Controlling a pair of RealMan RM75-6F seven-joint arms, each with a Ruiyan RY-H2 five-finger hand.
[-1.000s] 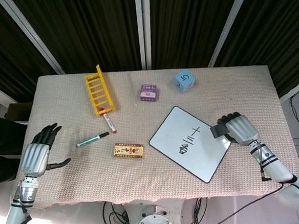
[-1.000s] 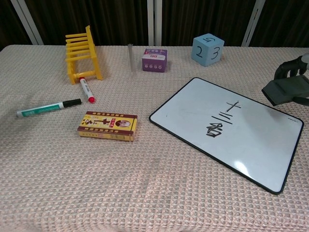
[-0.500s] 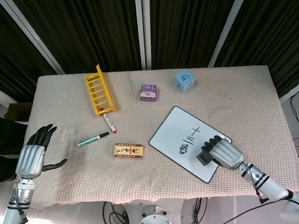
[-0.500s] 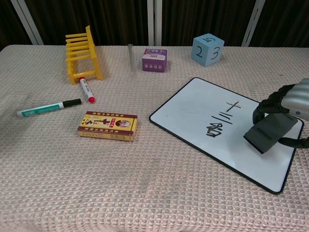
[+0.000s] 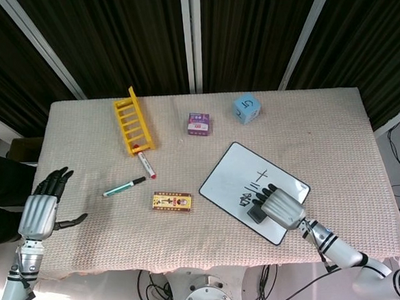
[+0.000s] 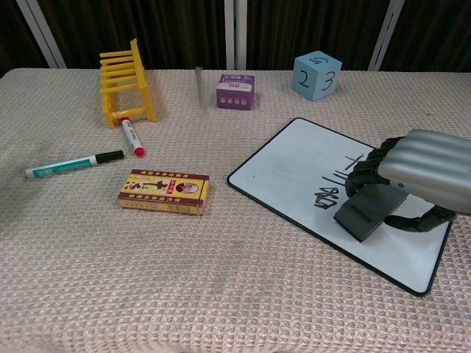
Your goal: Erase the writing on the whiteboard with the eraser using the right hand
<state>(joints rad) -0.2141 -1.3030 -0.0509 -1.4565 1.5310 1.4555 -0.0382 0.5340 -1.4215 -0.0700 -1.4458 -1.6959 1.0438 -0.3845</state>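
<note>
The whiteboard lies tilted on the table's right half, with black writing across its middle. My right hand grips the dark grey eraser and holds it over the board's near part, right beside the lower end of the writing. Part of the writing is hidden behind the fingers in the chest view. My left hand hovers at the table's left edge with fingers spread, holding nothing; it appears only in the head view.
A black-capped green marker, a red marker and a yellow ladder lie left. A card box sits mid-table. A purple box and a blue numbered cube stand at the back.
My right hand carried the eraser from beyond the board's right edge down and leftward onto the board, ending beside the writing. The left hand drifted slightly back toward the table's edge.
</note>
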